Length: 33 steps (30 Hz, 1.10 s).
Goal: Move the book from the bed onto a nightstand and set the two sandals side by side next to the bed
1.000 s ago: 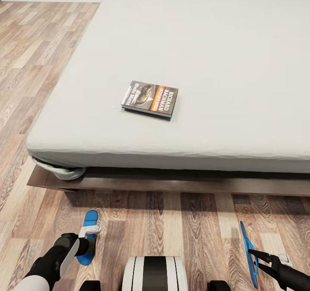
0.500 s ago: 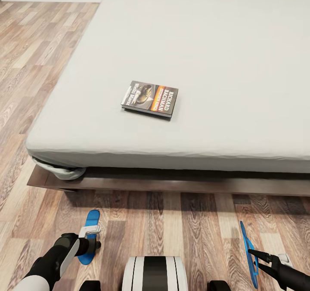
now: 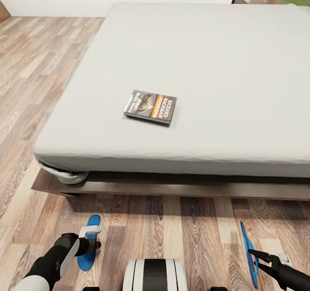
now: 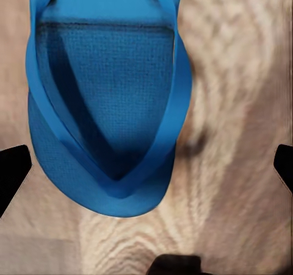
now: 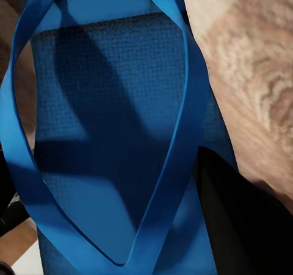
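Bright even light; soft shadow under bed (image 3: pixel 172 183); wrist views blurred, close-up.

Head looks down; wrists close on sandals (image 4: pixel 110 104).

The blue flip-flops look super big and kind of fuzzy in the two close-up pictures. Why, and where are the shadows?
Left wrist view: the left sandal sits very near the lens, soft-edged, the floor grain smeared. Right wrist view: the right sandal shows dark strap shadows on its sole. Head view: crisp, with a dark shadow under the bed frame and readable lettering on the book.
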Motion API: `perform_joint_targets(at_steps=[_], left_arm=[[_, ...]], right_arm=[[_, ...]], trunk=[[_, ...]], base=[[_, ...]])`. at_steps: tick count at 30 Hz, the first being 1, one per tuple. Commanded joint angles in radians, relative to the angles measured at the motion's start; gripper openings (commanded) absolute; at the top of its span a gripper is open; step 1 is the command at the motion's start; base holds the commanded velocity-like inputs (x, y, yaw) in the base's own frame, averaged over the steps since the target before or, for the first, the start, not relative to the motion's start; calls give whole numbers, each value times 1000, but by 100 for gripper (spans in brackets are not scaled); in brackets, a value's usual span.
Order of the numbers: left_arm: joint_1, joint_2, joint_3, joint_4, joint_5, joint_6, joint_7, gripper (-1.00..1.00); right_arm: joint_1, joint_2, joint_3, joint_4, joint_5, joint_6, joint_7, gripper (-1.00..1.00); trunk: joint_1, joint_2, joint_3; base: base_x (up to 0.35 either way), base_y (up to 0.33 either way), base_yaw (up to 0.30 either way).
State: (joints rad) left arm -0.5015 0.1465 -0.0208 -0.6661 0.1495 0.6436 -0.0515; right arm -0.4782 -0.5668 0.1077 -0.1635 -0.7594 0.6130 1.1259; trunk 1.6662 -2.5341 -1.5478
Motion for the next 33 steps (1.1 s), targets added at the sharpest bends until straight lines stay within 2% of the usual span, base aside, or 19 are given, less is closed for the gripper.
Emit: perform_joint_targets(at_steps=[1,8,10,13,14,18,20,22,24,26,29,33], left_arm=[[0,1,-2,-1,8,5,2,100],[0,2,1,-1,10,7,-9,100],[0,4,2,-2,10,7,-37,100],[0,16,2,-3,8,7,-140,100],[0,34,3,-4,8,7,-198,100],[0,82,4,-8,7,8,-322,100],[0,119,4,-9,8,8,-411,100],[0,155,2,-8,7,8,-541,100],[1,180,-1,-4,6,3,-656,100],[10,186,-3,8,5,-23,-735,100],[15,161,-3,87,7,-129,-765,100],[17,153,-2,128,11,-177,-771,100]], right_arm=[[0,-1,9,0,-11,8,0,-100],[0,0,9,2,-8,-3,-7,-100],[0,1,9,4,-7,-3,-9,-100],[0,1,12,5,-6,-4,-12,-100],[0,1,13,5,-6,-4,-13,-100],[0,2,15,8,-5,-5,-15,-100],[0,2,17,9,-4,-7,-15,-100],[0,2,19,10,-3,-15,-16,-100],[0,4,20,9,-2,-52,-17,-100],[0,6,20,10,-2,-133,-21,-100],[0,8,21,11,-1,-251,-47,-100],[0,9,22,9,-1,-366,-62,-100]], trunk=[[-1,0,3],[-4,2,30],[-5,2,38],[-6,3,50],[-6,3,54],[-8,4,69],[-9,4,77],[-10,5,85],[-10,5,88],[-10,5,88],[-10,5,88],[-10,5,88]], base=[[0,0,0],[0,0,0],[0,0,0],[0,0,0],[0,0,0],[0,0,0],[0,0,0],[0,0,0],[0,0,0],[0,0,0],[0,0,0],[0,0,0]])
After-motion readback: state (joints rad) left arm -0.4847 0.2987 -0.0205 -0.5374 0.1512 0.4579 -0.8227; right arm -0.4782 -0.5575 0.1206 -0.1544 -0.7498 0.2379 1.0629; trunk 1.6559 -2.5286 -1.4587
